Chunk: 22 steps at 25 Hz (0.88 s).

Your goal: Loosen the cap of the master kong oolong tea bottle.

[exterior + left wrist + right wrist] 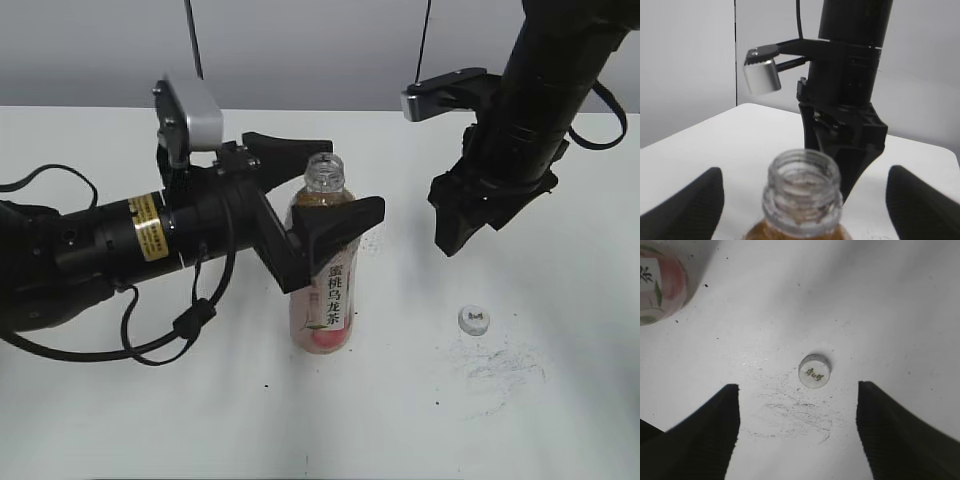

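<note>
The master kong oolong tea bottle (325, 290) stands upright mid-table, amber tea inside, pink label with black characters. Its threaded neck (802, 182) is bare, with no cap on it. The small white cap (474, 319) lies flat on the table to the bottle's right, logo up (814, 371). My left gripper (356, 178) reaches in from the left at shoulder height and is open, one finger (695, 205) on each side of the neck with a gap on both sides. My right gripper (465, 235) hangs open above the table, right over the cap, holding nothing (797, 386).
Grey scuff marks (500, 365) smear the white table just in front of the cap. The bottle's base (657, 282) shows at the top left of the right wrist view. Black cables (160, 340) loop under the left arm. A grey wall rises behind the table's far edge.
</note>
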Tool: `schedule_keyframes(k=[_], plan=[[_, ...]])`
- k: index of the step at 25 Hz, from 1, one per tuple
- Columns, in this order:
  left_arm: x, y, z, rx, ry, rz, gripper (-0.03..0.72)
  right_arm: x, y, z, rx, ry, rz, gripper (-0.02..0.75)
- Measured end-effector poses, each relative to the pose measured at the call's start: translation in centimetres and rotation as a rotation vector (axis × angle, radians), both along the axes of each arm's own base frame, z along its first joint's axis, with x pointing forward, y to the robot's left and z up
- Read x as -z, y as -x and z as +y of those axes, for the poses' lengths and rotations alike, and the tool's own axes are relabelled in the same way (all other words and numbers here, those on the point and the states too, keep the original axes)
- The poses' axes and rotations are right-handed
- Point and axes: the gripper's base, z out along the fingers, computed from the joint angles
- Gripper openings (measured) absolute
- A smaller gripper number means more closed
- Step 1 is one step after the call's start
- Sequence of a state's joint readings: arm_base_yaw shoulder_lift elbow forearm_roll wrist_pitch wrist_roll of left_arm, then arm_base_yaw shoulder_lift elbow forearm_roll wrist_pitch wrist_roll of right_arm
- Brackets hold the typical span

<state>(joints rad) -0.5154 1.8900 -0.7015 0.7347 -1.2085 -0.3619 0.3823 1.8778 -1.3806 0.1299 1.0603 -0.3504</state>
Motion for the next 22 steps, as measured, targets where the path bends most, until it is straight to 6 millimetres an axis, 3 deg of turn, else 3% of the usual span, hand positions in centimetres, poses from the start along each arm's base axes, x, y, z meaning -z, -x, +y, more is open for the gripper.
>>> schedule_keyframes(k=[12,18,22], plan=[[-5.7,0.7,0.8,-0.051,0.059,-0.131,0.587,-0.8,0.2,0.0,0.004,-0.014,-0.015,0.544],[-9.0,1.5,2.4,-0.18,-0.108,-0.164,0.587,-2.2,0.7,-0.6,0.031,0.019,-0.042,0.544],[-11.4,2.3,4.7,-0.349,-0.237,-0.131,0.585,-4.0,1.5,-1.1,0.053,0.024,-0.059,0.544]])
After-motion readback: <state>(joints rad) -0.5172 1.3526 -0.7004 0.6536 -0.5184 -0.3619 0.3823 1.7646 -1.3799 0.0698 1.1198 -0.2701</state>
